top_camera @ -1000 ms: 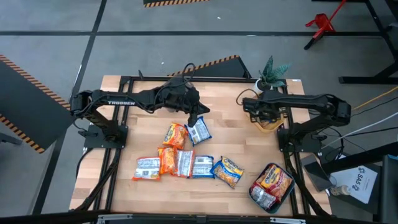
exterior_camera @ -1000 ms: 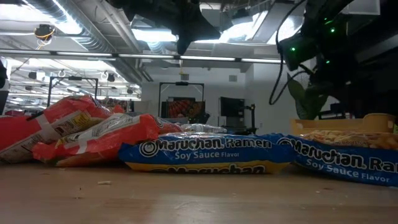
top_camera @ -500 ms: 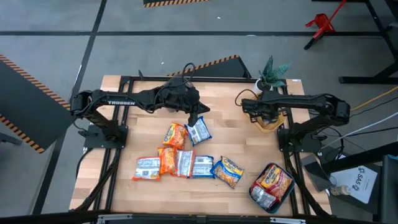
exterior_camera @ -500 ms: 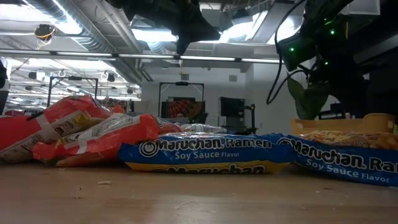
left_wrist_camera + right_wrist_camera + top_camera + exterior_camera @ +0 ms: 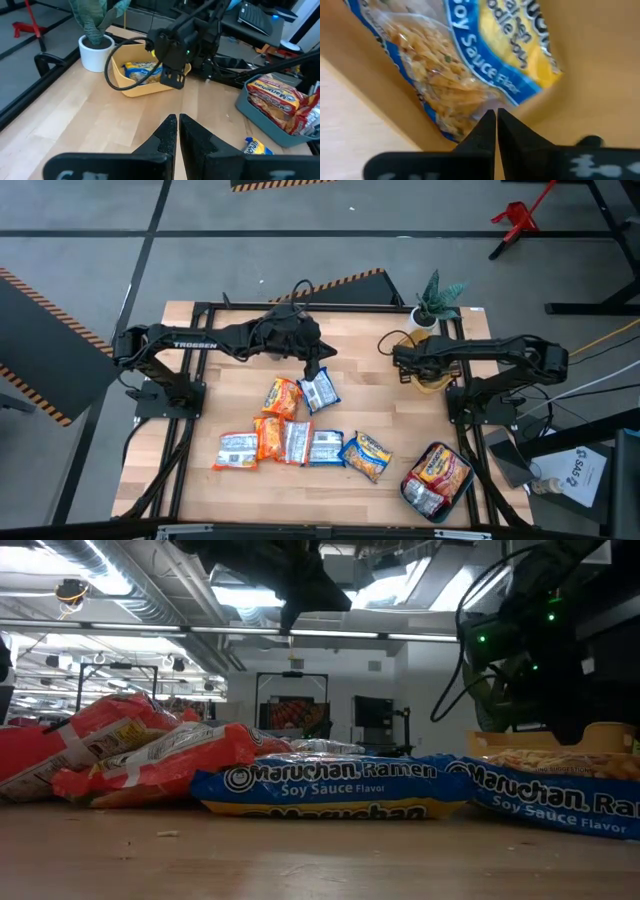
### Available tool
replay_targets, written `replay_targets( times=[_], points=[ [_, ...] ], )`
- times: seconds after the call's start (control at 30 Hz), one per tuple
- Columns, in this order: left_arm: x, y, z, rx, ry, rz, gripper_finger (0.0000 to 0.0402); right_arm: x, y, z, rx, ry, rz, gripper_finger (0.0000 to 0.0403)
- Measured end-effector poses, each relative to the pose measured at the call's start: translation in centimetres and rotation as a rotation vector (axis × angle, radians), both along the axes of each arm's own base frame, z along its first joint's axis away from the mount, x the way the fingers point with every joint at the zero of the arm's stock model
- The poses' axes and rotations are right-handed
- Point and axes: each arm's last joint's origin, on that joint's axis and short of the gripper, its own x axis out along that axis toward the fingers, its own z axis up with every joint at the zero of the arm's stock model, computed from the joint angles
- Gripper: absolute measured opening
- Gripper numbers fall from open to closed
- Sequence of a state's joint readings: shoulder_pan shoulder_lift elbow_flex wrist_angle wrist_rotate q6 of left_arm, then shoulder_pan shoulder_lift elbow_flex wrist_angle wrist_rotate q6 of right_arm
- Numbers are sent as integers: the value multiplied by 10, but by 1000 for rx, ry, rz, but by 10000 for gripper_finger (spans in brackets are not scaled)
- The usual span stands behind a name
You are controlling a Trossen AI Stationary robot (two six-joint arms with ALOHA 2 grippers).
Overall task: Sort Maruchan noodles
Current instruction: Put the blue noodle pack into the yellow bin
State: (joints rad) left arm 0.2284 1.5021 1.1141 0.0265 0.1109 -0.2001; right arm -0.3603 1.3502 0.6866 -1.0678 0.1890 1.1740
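Observation:
Several Maruchan noodle packets lie flat on the wooden table: a row (image 5: pixel 297 444) near the front, and an orange one (image 5: pixel 282 397) beside a blue-white one (image 5: pixel 320 391) farther back. My left gripper (image 5: pixel 316 368) hangs shut and empty above the blue-white one, its fingers (image 5: pixel 175 131) closed tip to tip. My right gripper (image 5: pixel 496 114) is shut and points down into the yellow container (image 5: pixel 432 377). Its tips stand at the end of a blue-yellow soy sauce packet (image 5: pixel 470 60) that lies in the container. My right gripper points its shut fingertips down at the packet's clear crimped end (image 5: pixel 485 102), near the yellow container's wall (image 5: pixel 580 60). The packet lies flat on the container's floor. Whether the tips touch it I cannot tell.
A grey container (image 5: pixel 437 477) holding red-orange packets stands at the front right. A potted plant (image 5: pixel 437 300) stands at the far right, just behind the yellow container. Bare wood lies between the two arms and along the far edge.
My right gripper has sunk lower over the yellow container. The packets on the table lie where they were.

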Motion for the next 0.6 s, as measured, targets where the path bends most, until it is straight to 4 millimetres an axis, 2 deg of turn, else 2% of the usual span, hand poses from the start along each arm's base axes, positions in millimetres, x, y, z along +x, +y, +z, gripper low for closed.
replay_targets(
  times=[0.3, 0.43, 0.6],
  points=[
    [-1, 11, -1, 9, 0, 30, 14, -4, 2, -7, 0, 10, -6, 1],
    [0, 20, -3, -26, -10, 33, 14, 1, -1, -8, -45, -37, 1, 1],
    [-1, 21, -2, -37, -23, 38, 14, 7, -5, -8, -108, -86, 2, 1]
  ],
)
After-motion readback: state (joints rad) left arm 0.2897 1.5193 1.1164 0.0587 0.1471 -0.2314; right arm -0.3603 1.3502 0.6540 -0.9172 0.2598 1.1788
